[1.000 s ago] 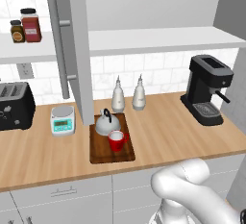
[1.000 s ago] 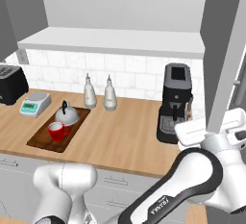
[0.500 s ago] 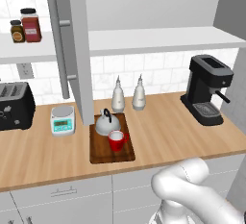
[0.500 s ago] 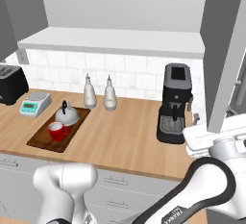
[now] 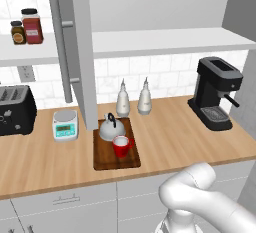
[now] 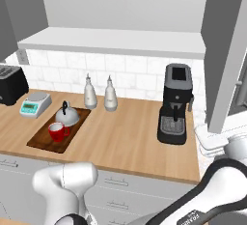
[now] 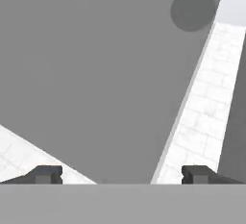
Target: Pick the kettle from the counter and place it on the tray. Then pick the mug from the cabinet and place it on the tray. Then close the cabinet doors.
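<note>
Item: kettle [image 5: 110, 128], silver dome with black handle, standing on the tray [image 5: 116, 158] at lower centre of the left base view. Placed, as the task asks.

Item: mug [image 5: 121, 146], red, on the same tray, just beside the kettle and nearer the worktop [image 5: 170, 137] edge. Also placed.

Item: cabinet doors. Left door [image 5: 77, 52] stands open, edge-on, at upper left of the left base view; right door [image 6: 226, 55] stands open at upper right of the right base view. I judge closing them is the step remaining.

Item: my hand [image 7: 122, 174], released, fingers spread wide with nothing between them. It faces a flat grey door panel [image 7: 96, 74] close up, its bar handle [image 7: 194, 6] at upper right, likely positioned to push.
</note>
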Robot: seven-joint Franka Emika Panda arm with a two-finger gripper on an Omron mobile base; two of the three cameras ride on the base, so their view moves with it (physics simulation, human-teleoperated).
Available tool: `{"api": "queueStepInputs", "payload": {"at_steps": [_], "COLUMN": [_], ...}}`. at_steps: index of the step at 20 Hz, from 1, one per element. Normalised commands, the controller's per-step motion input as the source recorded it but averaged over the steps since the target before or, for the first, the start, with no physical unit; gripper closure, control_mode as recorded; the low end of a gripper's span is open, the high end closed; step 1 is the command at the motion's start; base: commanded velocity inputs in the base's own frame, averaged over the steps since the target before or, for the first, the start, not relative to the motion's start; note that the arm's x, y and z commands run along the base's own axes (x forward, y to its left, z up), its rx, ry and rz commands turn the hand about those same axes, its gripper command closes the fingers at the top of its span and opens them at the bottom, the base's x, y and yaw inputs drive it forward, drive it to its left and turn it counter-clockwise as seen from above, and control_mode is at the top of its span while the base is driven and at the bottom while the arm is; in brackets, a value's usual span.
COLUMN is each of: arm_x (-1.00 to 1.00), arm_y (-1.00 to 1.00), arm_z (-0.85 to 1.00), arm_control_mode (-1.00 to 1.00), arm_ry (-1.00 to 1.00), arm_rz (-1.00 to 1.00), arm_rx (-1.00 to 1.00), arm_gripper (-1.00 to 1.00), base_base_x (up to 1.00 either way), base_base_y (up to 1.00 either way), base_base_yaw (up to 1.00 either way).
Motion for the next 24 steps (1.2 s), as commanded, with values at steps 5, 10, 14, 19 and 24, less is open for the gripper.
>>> {"api": "queueStepInputs", "payload": {"at_steps": [5, 10, 14, 19, 24], "arm_x": [-0.09, -0.09, -0.08, -0.03, 0.00], "arm_y": [0.40, 0.49, 0.59, 0.66, 0.70], "arm_z": [0.50, 0.44, 0.38, 0.36, 0.26], "arm_control_mode": [-1.00, -1.00, -1.00, -1.00, -1.00], "arm_ry": [0.00, -0.03, -0.05, -0.02, 0.00], "arm_rz": [0.01, 0.01, 0.00, 0.00, 0.00], "arm_rx": [-0.37, -0.37, -0.33, -0.32, -0.34], "arm_gripper": [-1.00, -1.00, -1.00, -1.00, -1.00], "base_base_x": [0.00, 0.00, 0.00, 0.00, 0.00], "base_base_y": [0.00, 0.00, 0.00, 0.00, 0.00], "base_base_yaw": [0.00, 0.00, 0.00, 0.00, 0.00]}}
